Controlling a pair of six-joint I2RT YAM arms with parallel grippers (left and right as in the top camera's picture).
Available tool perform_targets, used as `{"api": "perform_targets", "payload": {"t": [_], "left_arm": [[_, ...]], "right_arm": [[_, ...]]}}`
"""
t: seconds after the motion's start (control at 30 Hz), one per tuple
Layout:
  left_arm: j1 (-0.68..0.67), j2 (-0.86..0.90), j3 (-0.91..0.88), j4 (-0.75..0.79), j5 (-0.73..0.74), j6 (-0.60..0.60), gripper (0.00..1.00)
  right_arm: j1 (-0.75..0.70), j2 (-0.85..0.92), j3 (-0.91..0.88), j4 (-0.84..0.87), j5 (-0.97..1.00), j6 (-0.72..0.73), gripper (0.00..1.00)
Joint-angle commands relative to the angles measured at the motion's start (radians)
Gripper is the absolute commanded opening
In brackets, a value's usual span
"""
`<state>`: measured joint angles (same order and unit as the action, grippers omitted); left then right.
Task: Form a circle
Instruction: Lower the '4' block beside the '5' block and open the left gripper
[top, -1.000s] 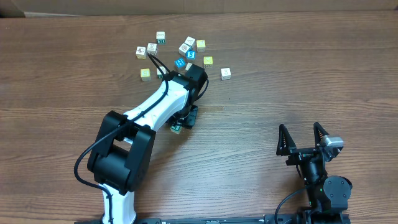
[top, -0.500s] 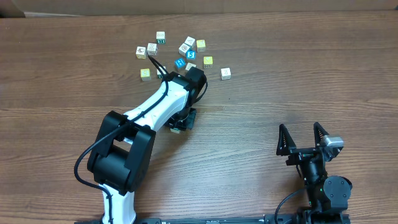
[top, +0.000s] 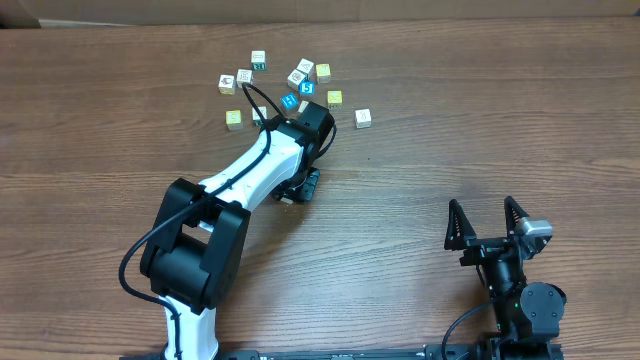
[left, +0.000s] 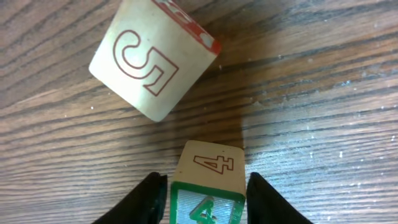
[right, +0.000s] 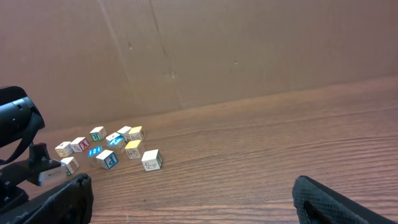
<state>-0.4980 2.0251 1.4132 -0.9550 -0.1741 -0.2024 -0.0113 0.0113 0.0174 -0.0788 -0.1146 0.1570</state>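
At the left of the scatter on the table (top: 120, 120), a few loose cubes (top: 244, 76) lay apart from one another, a yellowish cube (top: 233, 118) nearest the front. Just right of them the white left arm reached in from the near side. Its left gripper (left: 206, 180) pointed down at the wood with one dark finger (left: 155, 198) on each side of a cube marked 4 (left: 210, 186). The fingers stood very close to that cube's sides, but whether they pinched it could not be told. Beyond it, a little apart, lay a cube marked 5 (left: 152, 59), turned cornerwise to the first.

The circle (top: 301, 78) sat toward the far side of the table, just beyond the left wrist. It was a tight knot of small white-faced cubes with two blue-faced ones, touching or nearly so and each turned at its own angle. It was no clean ring. Its longer stretch ran roughly from far to near, leaning slightly left toward the near end.

Right of it lay more loose cubes, the rightmost white one (top: 363, 118) well apart. Far right, near the front edge, the right gripper (top: 490, 212) stood with its fingers spread wide, empty.
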Motion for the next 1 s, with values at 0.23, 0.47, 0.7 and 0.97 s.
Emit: {"api": "perform_targets", "payload": {"t": [0.23, 0.47, 0.7, 0.97], "left_arm": [[-0.006, -0.002, -0.004, -0.042, -0.013, 0.015, 0.27], [-0.005, -0.002, -0.004, -0.02, -0.016, 0.016, 0.25], [-0.005, -0.002, -0.004, 0.005, -0.021, 0.024, 0.26], [-0.005, -0.002, -0.004, 0.026, -0.021, 0.024, 0.25]], "right_arm": [[0.005, -0.008, -0.01, 0.005, 0.009, 0.003, 1.0], [0.005, -0.008, -0.01, 0.005, 0.009, 0.003, 1.0], [0.005, -0.008, -0.01, 0.005, 0.009, 0.003, 1.0], [0.005, -0.008, -0.01, 0.005, 0.009, 0.003, 1.0]]}}
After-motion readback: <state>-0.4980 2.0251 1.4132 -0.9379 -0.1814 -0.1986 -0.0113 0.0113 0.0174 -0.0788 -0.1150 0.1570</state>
